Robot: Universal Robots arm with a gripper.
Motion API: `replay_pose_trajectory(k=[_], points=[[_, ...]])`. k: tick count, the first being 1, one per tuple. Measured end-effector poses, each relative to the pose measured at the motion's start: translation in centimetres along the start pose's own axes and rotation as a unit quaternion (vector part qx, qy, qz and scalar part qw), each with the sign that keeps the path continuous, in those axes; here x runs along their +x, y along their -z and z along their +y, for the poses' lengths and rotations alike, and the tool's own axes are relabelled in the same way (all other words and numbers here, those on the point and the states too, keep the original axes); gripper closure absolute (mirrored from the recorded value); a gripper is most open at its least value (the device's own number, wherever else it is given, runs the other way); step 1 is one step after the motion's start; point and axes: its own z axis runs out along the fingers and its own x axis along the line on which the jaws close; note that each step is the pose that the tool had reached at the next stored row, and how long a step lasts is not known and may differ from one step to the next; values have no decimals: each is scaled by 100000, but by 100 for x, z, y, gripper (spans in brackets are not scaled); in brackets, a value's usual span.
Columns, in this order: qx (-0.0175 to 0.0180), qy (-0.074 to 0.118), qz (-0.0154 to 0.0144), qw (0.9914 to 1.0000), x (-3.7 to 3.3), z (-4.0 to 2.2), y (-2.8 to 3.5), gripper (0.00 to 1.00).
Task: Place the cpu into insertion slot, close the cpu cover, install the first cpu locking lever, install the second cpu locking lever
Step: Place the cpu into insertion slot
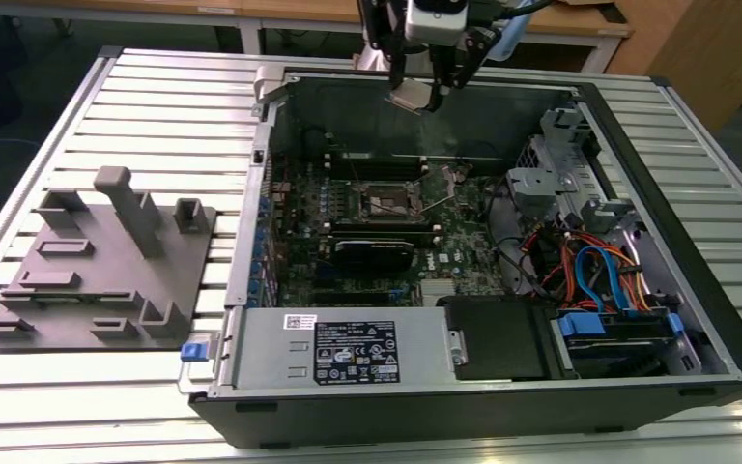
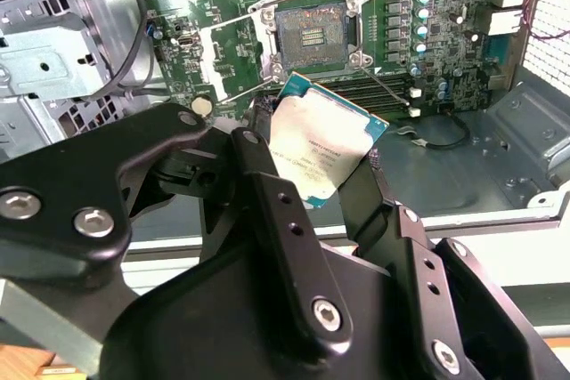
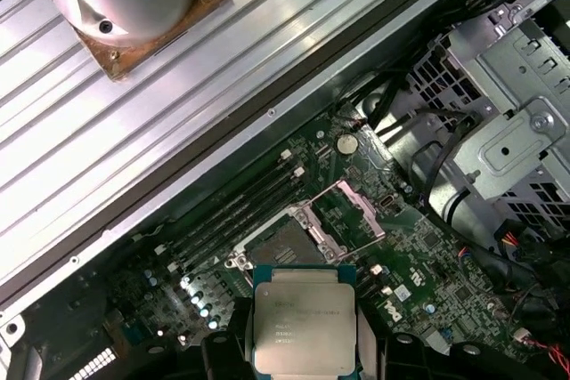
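My gripper (image 1: 413,89) hangs above the far wall of the open computer case, shut on the cpu (image 1: 412,98). The cpu (image 2: 321,144) is a flat square chip with a pale metal top and a green rim, pinched at two opposite edges between the black fingers (image 2: 258,166). It is tilted and well above the green motherboard. The insertion slot (image 2: 310,28) lies bare, with its dark pin field exposed. The cpu cover (image 3: 353,211), a thin silver frame, stands swung open beside the insertion slot (image 3: 278,242). In the first wrist view the cpu (image 3: 301,313) is offset from the socket.
A grey power-supply box (image 1: 332,353) fills the case's near side. A metal drive cage (image 1: 545,184) and coloured cables (image 1: 590,275) are on the exterior view's right. A black card (image 1: 374,253) sits near the socket. A grey fixture plate (image 1: 94,266) lies on the slatted table.
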Motion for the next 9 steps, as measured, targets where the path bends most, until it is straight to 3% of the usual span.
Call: replay_pose_trajectory(k=[9], points=[[-62, -3480, -300, 99939, 0, 0, 0, 46]])
